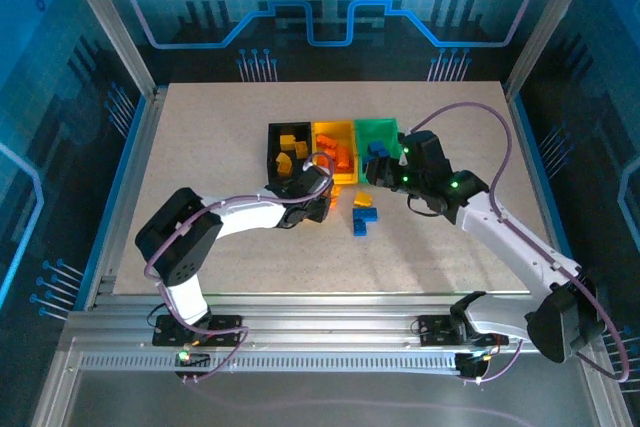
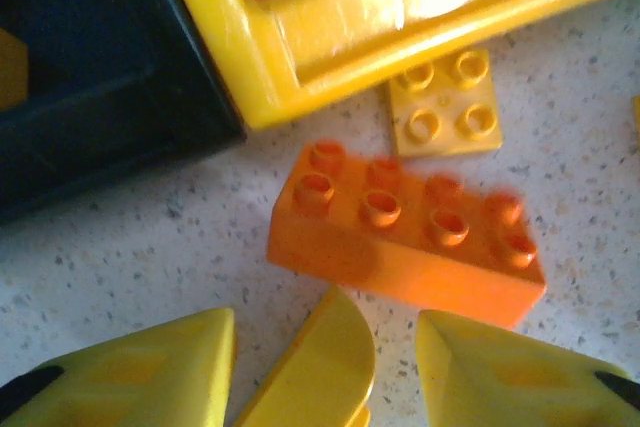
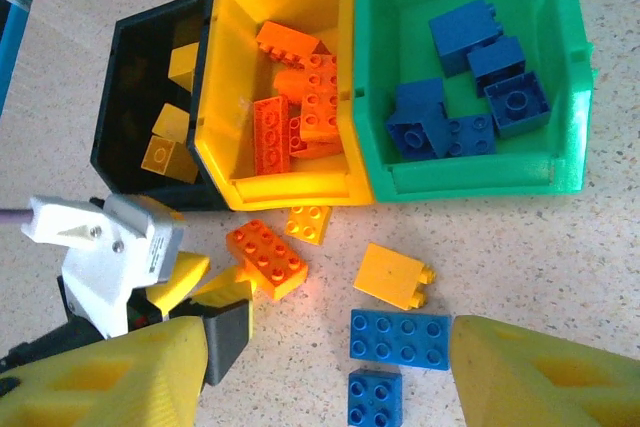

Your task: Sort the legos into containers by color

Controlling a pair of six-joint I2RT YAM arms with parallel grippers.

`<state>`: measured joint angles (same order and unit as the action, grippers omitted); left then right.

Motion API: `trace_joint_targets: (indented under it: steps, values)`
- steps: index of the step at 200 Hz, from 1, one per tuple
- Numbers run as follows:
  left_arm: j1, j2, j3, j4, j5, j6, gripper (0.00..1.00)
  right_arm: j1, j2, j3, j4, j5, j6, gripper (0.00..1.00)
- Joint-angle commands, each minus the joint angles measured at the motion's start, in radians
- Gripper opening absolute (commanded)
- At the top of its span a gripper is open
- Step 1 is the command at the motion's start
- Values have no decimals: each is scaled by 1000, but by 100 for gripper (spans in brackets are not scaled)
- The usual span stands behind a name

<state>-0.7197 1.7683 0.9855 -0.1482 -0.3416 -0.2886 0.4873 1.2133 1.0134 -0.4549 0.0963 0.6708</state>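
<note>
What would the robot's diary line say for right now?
left gripper: open, beside orange brick | right gripper: open, near blue brick | containers: hold color-matched legos | table: loose legos left

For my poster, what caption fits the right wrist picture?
Black bin, yellow bin and green bin hold sorted bricks; an orange brick lies loose outside.

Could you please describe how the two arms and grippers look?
Both the left arm and right arm have white links, black joints and looping lilac cables. Green lights glow on the right arm. Left fingers and right fingers are yellow wedges.
</note>
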Motion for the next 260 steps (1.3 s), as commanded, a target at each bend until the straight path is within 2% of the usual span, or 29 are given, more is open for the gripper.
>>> trace_joint_targets:
  steps: [1, 13, 30, 66, 91, 115, 148, 171, 215, 260]
  values:
    - [-22, 17, -32, -47, -32, -25, 54, -19, -20, -11, 3, -9, 13, 67]
    - [-24, 0, -44, -47, -33, -38, 60, -22, -24, -12, -2, -9, 13, 67]
    - [-30, -29, -53, -48, -29, -43, 61, -26, -32, -18, -2, -8, 15, 67]
    - [-30, -33, -61, -69, -26, -59, 47, -36, -47, -28, -3, -14, 14, 67]
    - [-30, -40, -70, -68, -31, -73, 30, -40, -51, -38, -3, -12, 16, 67]
    - [-31, -101, -77, -71, -25, -94, 18, -42, -54, -47, -2, -12, 19, 67]
    - [-27, -245, -56, -98, -23, -135, 15, -47, -63, -56, 2, -17, 23, 67]
    - [23, -300, 21, -151, -30, -159, 16, -49, -66, -66, 9, -23, 28, 67]
    - [194, -140, 224, -210, -39, -172, 15, -50, -54, -78, 15, -31, 35, 67]
    - [278, 83, 433, -247, -42, -177, 15, -52, -67, -85, -1, -57, 28, 67]
